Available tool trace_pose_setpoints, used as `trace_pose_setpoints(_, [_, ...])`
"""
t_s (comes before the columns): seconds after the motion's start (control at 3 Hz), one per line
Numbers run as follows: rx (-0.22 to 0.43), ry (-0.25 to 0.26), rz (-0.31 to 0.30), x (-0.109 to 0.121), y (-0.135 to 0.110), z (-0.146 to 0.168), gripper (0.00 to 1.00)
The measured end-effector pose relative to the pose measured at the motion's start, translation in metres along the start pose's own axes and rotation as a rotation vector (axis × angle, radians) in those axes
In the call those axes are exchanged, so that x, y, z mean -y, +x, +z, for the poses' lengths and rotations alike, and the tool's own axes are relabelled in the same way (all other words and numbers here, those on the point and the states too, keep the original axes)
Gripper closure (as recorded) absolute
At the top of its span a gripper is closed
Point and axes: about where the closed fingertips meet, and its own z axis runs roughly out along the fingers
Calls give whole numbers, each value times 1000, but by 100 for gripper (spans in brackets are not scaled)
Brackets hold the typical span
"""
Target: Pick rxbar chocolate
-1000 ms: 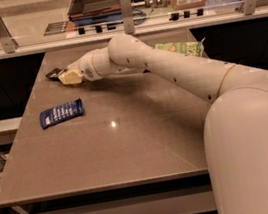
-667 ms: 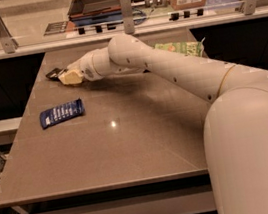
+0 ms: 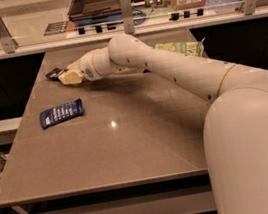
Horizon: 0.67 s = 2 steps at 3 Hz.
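The rxbar chocolate is a small dark-wrapped bar lying near the table's far left corner. Only its left end shows, the rest is hidden behind my gripper. My gripper, with its pale yellowish tip, is down at the table surface right at the bar's right end and touches or overlaps it. My white arm reaches to it from the lower right across the table.
A blue-wrapped bar lies on the grey table in front of the gripper, to the left. A green crinkly bag sits at the far right behind my arm. A glass rail with metal posts runs along the back edge.
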Motion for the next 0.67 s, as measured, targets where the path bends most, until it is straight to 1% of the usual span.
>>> trace_pose_setpoints(0.67, [0, 0, 0, 0, -1, 0, 100])
